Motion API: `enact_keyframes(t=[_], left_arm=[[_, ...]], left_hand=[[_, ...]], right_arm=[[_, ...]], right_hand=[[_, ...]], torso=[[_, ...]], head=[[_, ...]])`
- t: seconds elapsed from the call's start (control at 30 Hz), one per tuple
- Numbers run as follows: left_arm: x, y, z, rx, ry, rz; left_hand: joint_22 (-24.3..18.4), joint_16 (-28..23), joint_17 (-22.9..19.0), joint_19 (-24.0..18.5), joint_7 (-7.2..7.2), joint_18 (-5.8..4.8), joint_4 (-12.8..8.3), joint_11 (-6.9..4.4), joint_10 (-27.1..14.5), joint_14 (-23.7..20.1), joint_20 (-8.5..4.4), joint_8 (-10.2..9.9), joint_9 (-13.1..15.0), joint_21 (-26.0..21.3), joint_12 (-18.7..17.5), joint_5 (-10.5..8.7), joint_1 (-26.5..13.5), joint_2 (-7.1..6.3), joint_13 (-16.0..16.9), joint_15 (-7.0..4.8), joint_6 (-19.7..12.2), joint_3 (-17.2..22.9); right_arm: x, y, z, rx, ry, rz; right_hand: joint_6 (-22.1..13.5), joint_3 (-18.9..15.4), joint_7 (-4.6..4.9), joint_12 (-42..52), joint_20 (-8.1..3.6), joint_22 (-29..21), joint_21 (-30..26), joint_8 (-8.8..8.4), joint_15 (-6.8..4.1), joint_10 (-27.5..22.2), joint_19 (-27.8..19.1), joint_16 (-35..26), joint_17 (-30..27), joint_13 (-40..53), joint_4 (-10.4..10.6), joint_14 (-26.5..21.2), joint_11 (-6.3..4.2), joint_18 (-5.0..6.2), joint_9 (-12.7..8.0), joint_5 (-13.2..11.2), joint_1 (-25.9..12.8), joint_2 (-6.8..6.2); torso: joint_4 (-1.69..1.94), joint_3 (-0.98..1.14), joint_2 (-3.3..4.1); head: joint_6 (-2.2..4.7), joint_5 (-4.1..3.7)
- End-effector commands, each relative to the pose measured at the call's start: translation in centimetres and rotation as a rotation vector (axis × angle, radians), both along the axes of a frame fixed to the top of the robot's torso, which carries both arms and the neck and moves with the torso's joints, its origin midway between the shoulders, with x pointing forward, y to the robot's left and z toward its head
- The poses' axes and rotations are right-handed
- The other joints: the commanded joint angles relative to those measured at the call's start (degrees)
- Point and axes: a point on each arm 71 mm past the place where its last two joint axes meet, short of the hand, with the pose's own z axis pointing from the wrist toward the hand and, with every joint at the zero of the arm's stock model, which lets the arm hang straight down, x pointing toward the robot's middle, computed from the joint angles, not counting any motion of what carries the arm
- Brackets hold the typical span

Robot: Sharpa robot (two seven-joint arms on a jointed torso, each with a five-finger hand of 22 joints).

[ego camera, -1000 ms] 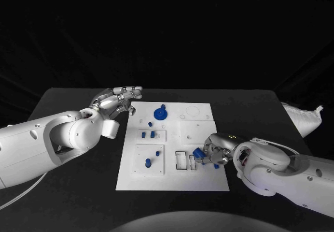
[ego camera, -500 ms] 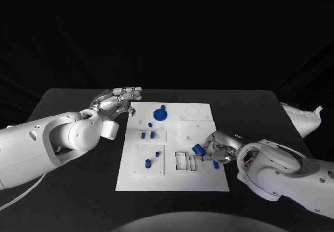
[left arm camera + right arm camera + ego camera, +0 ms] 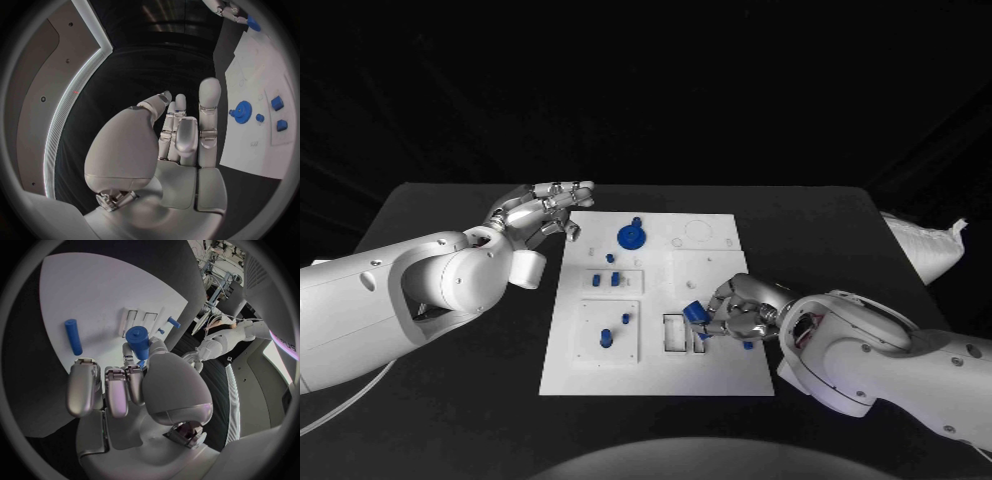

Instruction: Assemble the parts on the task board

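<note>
Backdrop: black on every side behind the table [image 3: 459,205] in the head view; no wall or window can be made out.
Table: matte black top, its far edge straight, its far corners rounded.
Off the right edge: a crumpled white cloth or bag [image 3: 929,245].
Wall panel: grey, curved, edged by a thin bright light strip [image 3: 65,107] in the left wrist view.
Light: falls on the table's middle; the surroundings are dark.
</note>
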Motion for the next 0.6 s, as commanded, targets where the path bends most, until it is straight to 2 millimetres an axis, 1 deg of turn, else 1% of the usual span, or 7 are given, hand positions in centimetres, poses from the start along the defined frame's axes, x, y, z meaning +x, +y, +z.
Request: enact_keyframes(t=[0.03, 0.17, 0.33, 0.4, 0.5, 0.6], left_arm=[[-0.1, -0.3, 0.1, -0.011, -0.007, -0.023], [-0.1, -0.3, 0.1, -0.011, -0.008, -0.023], [-0.1, -0.4, 0.1, -0.012, -0.007, -0.025], [-0.1, -0.4, 0.1, -0.012, -0.007, -0.025], [-0.1, -0.4, 0.1, -0.013, -0.007, -0.026], [-0.1, -0.4, 0.1, -0.013, -0.007, -0.026]], left_hand=[[-0.01, 0.1, -0.03, 0.2, 0.07, 0.76, -0.32, 0.04, -0.31, -0.18, 0.2, 0.34, 0.0, -0.1, 0.14, 0.26, 0.01, 0.52, 0.06, 0.24, -0.43, 0.1], [-0.03, 0.12, 0.0, 0.19, 0.08, 0.76, -0.32, 0.06, -0.38, -0.17, 0.2, 0.36, 0.0, -0.12, 0.22, 0.25, -0.01, 0.53, 0.08, 0.24, -0.45, 0.11], [-0.02, 0.12, 0.0, 0.19, 0.09, 0.76, -0.32, 0.06, -0.38, -0.17, 0.2, 0.36, 0.0, -0.11, 0.22, 0.25, -0.02, 0.53, 0.08, 0.25, -0.45, 0.11], [-0.02, 0.12, 0.0, 0.19, 0.09, 0.76, -0.32, 0.06, -0.38, -0.17, 0.2, 0.36, 0.0, -0.11, 0.22, 0.25, -0.02, 0.53, 0.08, 0.25, -0.45, 0.11], [0.0, 0.12, -0.01, 0.2, 0.1, 0.76, -0.3, 0.07, -0.41, -0.17, 0.2, 0.37, 0.0, -0.09, 0.26, 0.23, -0.06, 0.53, 0.09, 0.25, -0.45, 0.09], [0.01, 0.12, -0.01, 0.2, 0.1, 0.75, -0.3, 0.07, -0.42, -0.18, 0.2, 0.37, 0.0, -0.08, 0.28, 0.23, -0.08, 0.53, 0.1, 0.25, -0.45, 0.09]], right_arm=[[-0.3, 0.7, -0.5, 0.02, 0.088, 0.023], [-0.3, 1.4, -0.6, 0.028, 0.108, 0.03], [-0.1, 1.8, -0.9, 0.025, 0.114, 0.028], [0.0, 1.9, -1.0, 0.022, 0.114, 0.029], [0.1, 2.1, -1.1, 0.018, 0.117, 0.034], [0.2, 2.3, -1.2, 0.014, 0.118, 0.04]], right_hand=[[2.18, -0.45, -1.46, -0.34, -0.56, 0.06, 0.26, 1.87, -0.59, 2.06, 0.39, 0.31, 12.8, 8.12, 0.25, 5.64, -0.49, -0.76, 2.84, 0.52, -2.57, 0.54], [2.48, -0.78, -1.66, -0.58, -0.68, 0.0, 0.22, 2.08, -0.73, 2.02, 0.37, 0.26, 12.72, 7.98, 0.18, 5.62, -0.67, -0.75, 3.32, 1.34, -3.36, 0.72], [2.59, -0.83, -1.74, -0.68, -0.73, -0.03, 0.19, 2.16, -0.79, 2.0, 0.36, 0.26, 12.71, 7.92, 0.13, 5.62, -0.75, -0.74, 3.5, 1.54, -3.44, 0.76], [2.68, -0.91, -1.79, -0.75, -0.76, -0.02, 0.19, 2.23, -0.83, 1.99, 0.37, 0.25, 12.7, 7.87, 0.16, 5.61, -0.8, -0.74, 3.66, 1.62, -3.62, 0.81], [2.78, -1.11, -1.86, -0.88, -0.83, -0.07, 0.16, 2.33, -0.9, 1.98, 0.35, 0.23, 12.66, 7.8, 0.21, 5.61, -0.87, -0.73, 3.94, 1.61, -4.04, 0.87], [2.81, -1.27, -1.91, -0.94, -0.88, -0.07, 0.15, 2.4, -0.95, 1.99, 0.35, 0.26, 12.72, 7.78, 0.22, 5.62, -0.91, -0.73, 4.17, 1.51, -4.4, 0.93]], torso=[[0.05, 0.0, 0.03], [-0.02, 0.02, 0.05], [0.01, 0.0, 0.02], [-0.02, 0.03, 0.05], [0.04, 0.06, 0.07], [0.03, 0.04, 0.1]], head=[[-0.04, 0.02], [-0.06, 0.19], [-0.13, 0.13], [-0.14, 0.28], [-0.21, 0.28], [-0.25, 0.33]])
